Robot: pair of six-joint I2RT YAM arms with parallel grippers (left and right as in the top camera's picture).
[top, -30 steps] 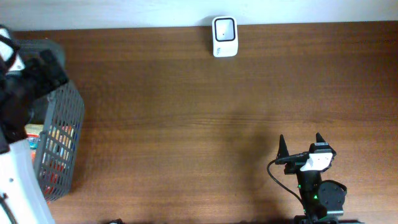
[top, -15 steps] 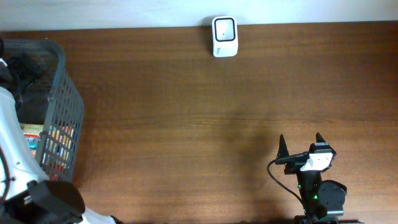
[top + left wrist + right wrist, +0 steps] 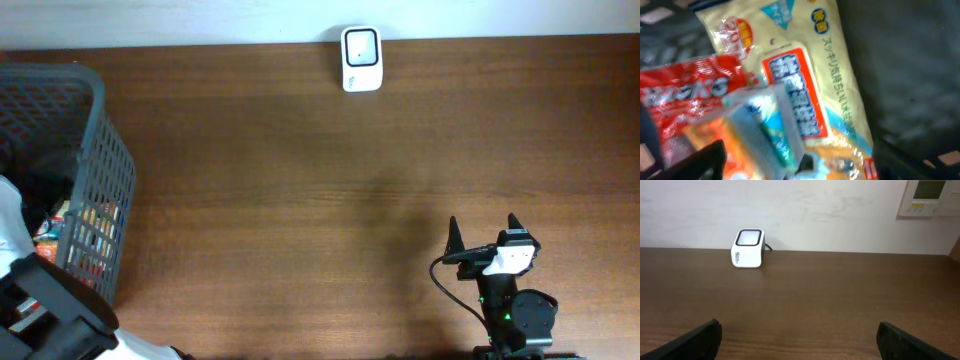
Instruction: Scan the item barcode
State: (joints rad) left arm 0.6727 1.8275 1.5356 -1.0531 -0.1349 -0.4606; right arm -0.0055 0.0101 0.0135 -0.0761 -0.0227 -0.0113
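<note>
Two spread fingers [image 3: 702, 162] on the left gripper [image 3: 799, 145] hang over the yellow packet [image 3: 810, 75] inside the left basket [image 3: 100, 190], set for a pick; right gripper [image 3: 483, 222], also spread, faces the far scanner [image 3: 360, 58].

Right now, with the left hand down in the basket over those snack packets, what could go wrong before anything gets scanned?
The packets overlap: a red packet and a blue-and-white packet lie across the yellow packet, so the open left hand may pinch two, or only glossy film. No barcode shows on these faces, so the item may need turning. The scanner sits across the table from the basket; a loose grip could fail on the way.
</note>
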